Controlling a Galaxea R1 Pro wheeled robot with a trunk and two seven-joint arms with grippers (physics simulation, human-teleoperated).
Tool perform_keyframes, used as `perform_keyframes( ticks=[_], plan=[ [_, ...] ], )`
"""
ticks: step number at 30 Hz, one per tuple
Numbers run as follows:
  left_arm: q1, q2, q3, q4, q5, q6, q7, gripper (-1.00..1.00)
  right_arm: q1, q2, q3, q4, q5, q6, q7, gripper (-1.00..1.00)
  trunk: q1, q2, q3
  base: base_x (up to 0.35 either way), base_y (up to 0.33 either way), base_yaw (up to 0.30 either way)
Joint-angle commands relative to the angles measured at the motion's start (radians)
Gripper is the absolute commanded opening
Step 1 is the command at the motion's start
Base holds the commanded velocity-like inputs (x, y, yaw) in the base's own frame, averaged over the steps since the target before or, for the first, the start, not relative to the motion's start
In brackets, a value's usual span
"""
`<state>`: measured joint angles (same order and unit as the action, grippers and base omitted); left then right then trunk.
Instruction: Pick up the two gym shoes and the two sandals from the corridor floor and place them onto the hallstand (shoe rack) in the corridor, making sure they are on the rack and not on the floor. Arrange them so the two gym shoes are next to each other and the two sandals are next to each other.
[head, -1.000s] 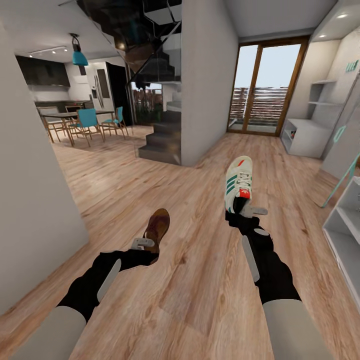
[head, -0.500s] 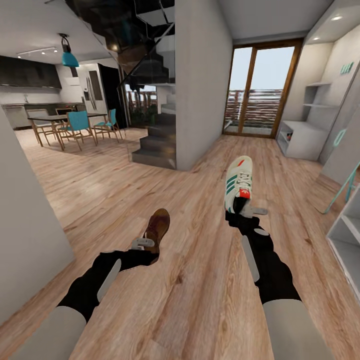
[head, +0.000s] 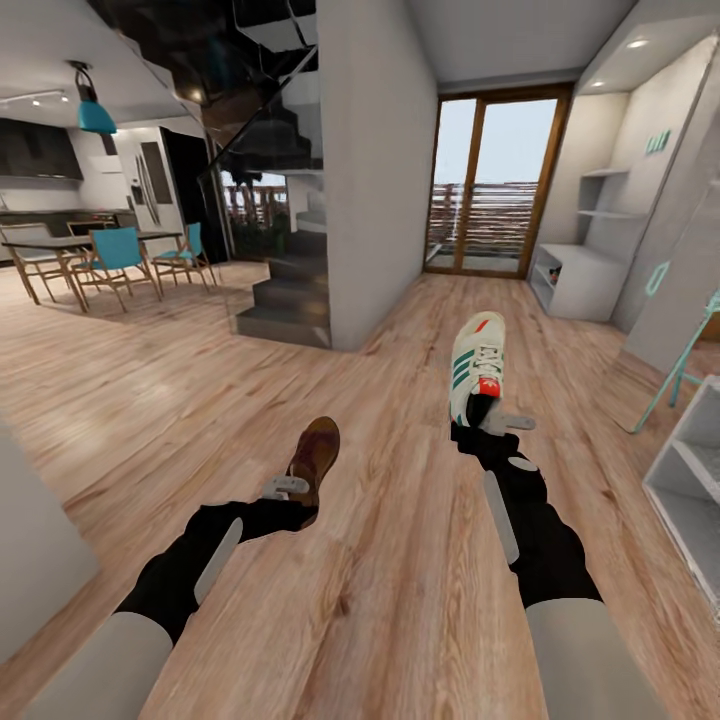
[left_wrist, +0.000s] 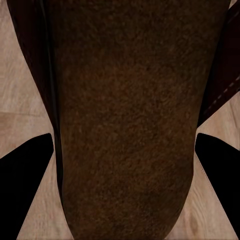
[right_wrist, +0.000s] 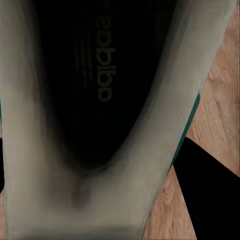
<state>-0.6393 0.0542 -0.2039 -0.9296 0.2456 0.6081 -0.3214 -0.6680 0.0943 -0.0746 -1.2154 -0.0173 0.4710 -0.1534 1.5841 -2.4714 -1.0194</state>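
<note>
1. left gripper (head: 296, 492) carries a flat brown leather sandal (head: 313, 455), toe pointing away toward 12 o'clock, held off the light wood-plank corridor floor (head: 380, 600). fingers clenched on its heel end.
2. right gripper (head: 492, 420) carries a white lace-up sneaker with green side stripes and red-orange patches (head: 477, 368), toe also toward 12 o'clock. fingers clamped at the heel opening.
3. left wrist view: brown suede-like footbed of the sandal (left_wrist: 125, 120) runs straight between the two dark fingers (left_wrist: 25, 175), one on each flank, seemingly touching its edges.
4. right wrist view: pale inner wall and dark insole of the sneaker (right_wrist: 100, 100) sit right at the camera; dark fingers show outside the shoe's walls on both sides, so it looks gripped across the heel from outside.
5. pale grey-white hallstand with low bench and open shelf compartments (head: 578, 282) stands well off at about 1 o'clock, beside the glazed balcony door (head: 490, 185).
6. step in hand, as i judge it: carry both shoes to the rack. keep both grips firm, arms level, drive steady toward 1 o'clock, keeping clear of the grey wall corner (head: 375, 180) at 11 o'clock and the white shelving unit (head: 690, 480) at 3 o'clock.
7. at the rack, leave room beside each shoe for its mate.
</note>
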Motion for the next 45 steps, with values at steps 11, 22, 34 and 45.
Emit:
perform_keyframes(
  ticks=[11,22,34,45],
  plan=[
    [0.0,0.001,-0.002,-0.002,0.006,0.005,0.001,-1.0,-0.001,0.001,-0.001,-0.001,-0.001,0.006,-0.004,-1.0,0.0,0.0,0.003,0.345,0.0,-0.182],
    [0.0,0.001,-0.002,-0.002,0.006,0.005,0.001,-1.0,-0.001,0.001,0.0,-0.001,-0.001,0.006,-0.004,-1.0,0.0,0.0,0.003,0.345,0.0,-0.031],
    [0.0,0.001,-0.002,-0.002,0.006,0.005,0.001,-1.0,-0.001,0.001,0.0,-0.001,-0.001,0.006,-0.004,-1.0,0.0,0.0,0.003,0.345,0.0,-0.225],
    [0.0,0.001,-0.002,-0.002,0.006,0.005,0.001,-1.0,-0.001,0.001,0.0,-0.001,-0.001,0.006,-0.005,-1.0,0.0,0.0,0.003,0.344,0.0,-0.016]
  ],
)
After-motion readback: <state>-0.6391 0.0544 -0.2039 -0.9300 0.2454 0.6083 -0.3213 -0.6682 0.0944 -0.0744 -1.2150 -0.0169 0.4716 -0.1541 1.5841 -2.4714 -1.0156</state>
